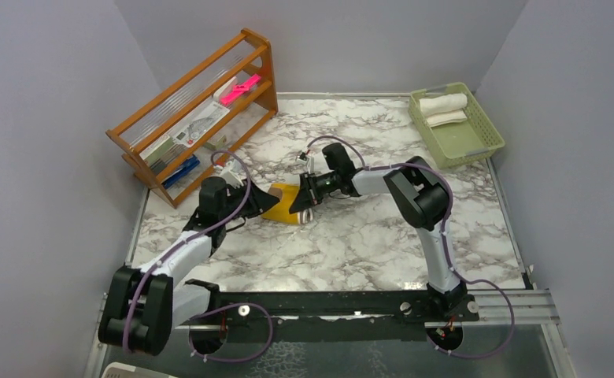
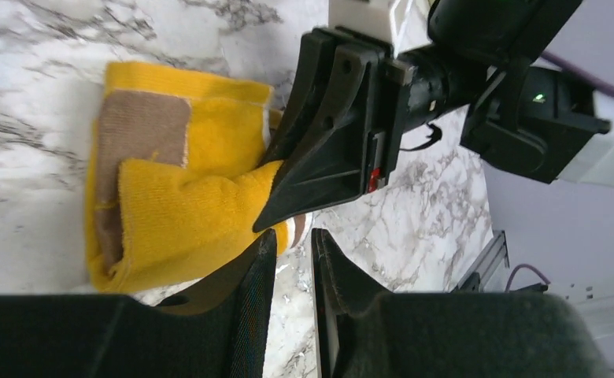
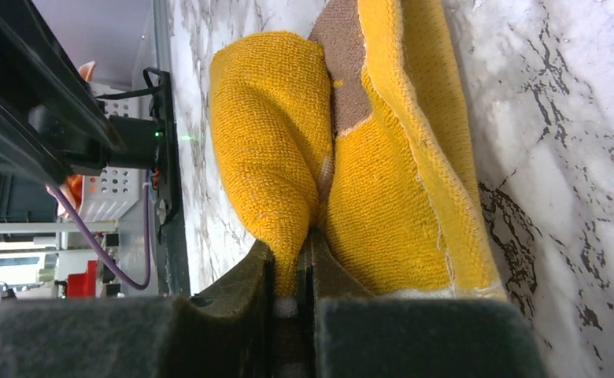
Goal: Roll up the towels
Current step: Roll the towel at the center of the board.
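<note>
The mustard-yellow towel (image 1: 284, 209) lies partly folded on the marble table, its brown face (image 2: 142, 126) showing at one end. My right gripper (image 3: 292, 244) is shut on a fold of this towel (image 3: 272, 142) at its right end and also shows in the left wrist view (image 2: 327, 157). My left gripper (image 2: 292, 236) is in the air above the towel's (image 2: 178, 213) left end. Its jaws are narrowly apart with only marble between them, and neither finger touches the cloth. From above, the left gripper (image 1: 250, 201) and the right gripper (image 1: 302, 201) flank the towel. Rolled cream-white towel (image 1: 443, 102) lies in the green basket (image 1: 461, 142).
A wooden rack (image 1: 201, 110) holding a pink item and papers stands at the back left, close behind the left arm. The green basket is at the back right corner. Grey walls enclose the table on three sides.
</note>
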Available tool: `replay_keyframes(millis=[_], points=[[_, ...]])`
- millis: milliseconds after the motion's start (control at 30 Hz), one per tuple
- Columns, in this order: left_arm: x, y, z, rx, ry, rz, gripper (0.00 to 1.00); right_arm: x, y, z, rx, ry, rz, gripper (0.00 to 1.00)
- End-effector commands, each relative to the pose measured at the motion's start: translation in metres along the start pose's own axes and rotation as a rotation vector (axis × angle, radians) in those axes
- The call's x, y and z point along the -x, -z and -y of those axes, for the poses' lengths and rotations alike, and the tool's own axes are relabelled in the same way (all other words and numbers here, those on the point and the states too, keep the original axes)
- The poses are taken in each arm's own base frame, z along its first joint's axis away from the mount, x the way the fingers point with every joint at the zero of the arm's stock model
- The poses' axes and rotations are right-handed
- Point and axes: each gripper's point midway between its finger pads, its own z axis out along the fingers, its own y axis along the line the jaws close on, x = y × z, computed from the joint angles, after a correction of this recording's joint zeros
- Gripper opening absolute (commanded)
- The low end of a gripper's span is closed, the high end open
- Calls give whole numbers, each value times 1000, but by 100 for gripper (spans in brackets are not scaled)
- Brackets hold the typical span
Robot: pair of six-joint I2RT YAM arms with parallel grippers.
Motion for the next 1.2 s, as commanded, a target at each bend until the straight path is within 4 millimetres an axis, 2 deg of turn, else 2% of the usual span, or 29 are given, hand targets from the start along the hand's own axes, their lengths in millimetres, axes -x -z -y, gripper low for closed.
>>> replay_keyframes(millis=[0, 200, 333, 500, 600, 667, 800, 967, 1167], points=[[-12, -22, 5, -54, 12, -41, 25, -18, -6, 27, -106, -70, -29, 5], [-17, -48, -30, 42, 23, -63, 21, -13, 0, 17, -102, 5, -21, 40], [-12, -60, -49, 108, -7, -53, 19, -4, 10, 10, -148, 136, 19, 58], [-17, -67, -61, 136, -7, -79, 18, 23, 37, -1, -421, 500, 164, 87], [-24, -67, -67, 151, 1, -97, 18, 39, 53, -33, -552, 796, 320, 99], [-28, -66, -71, 160, 7, -105, 18, 42, 53, -51, -604, 949, 373, 100], [-33, -66, -74, 165, 12, -120, 18, 41, 40, -60, -710, 1160, 351, 100], [-37, -69, -75, 157, 19, -144, 17, 31, 13, -41, -775, 1279, 217, 99], [-40, -71, -75, 146, 24, -166, 17, 20, 1, -17, -873, 1333, 113, 98]])
